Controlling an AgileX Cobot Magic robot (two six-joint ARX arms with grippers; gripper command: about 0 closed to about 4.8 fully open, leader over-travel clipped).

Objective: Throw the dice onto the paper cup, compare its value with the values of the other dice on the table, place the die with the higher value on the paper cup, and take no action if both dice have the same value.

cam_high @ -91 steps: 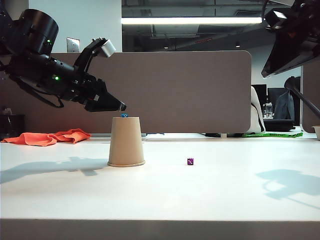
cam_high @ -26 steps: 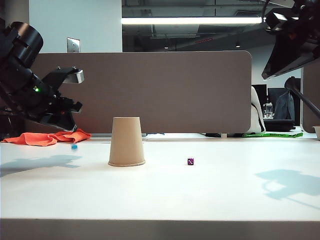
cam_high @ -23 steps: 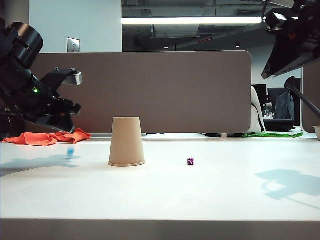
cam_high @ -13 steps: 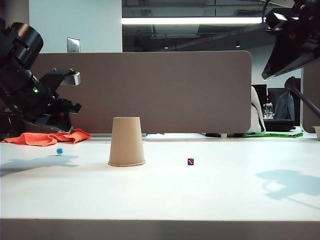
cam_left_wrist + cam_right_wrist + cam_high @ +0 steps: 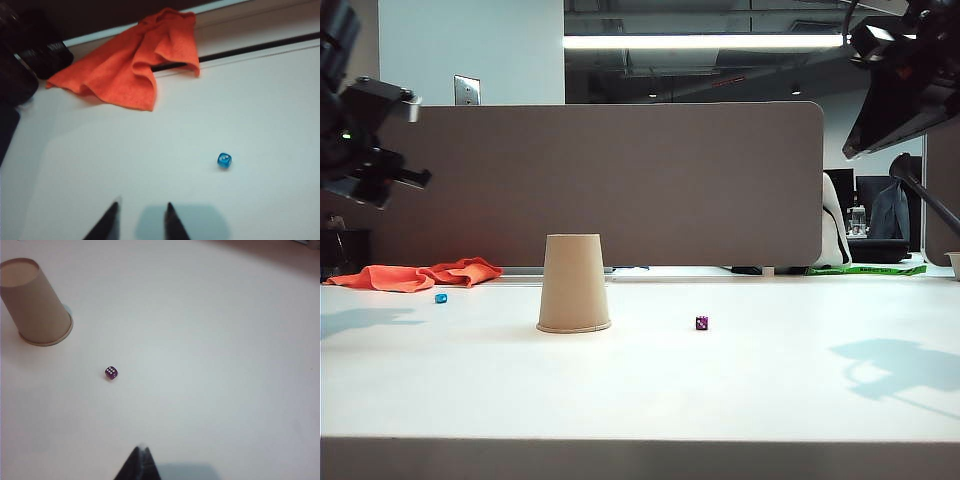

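The left gripper (image 5: 141, 220) hangs high above the table's far left side with its jaws apart and empty, having pulled up and back toward the left edge over the last second. Beneath it the blue die (image 5: 224, 160) now rests on the table (image 5: 650, 385) near the far left edge, just in front of a crumpled orange cloth (image 5: 135, 65); moments ago it sat on top of the paper cup (image 5: 573, 283), then the left gripper took it off and let it go to the left. The upturned cup stands left of the table's centre with nothing on it. The purple die (image 5: 111, 372) lies to the cup's right, well apart, showing six pips. The right gripper (image 5: 140, 462) hovers high over the right side, jaws closed and empty. The throw seems done; the comparison looks next.
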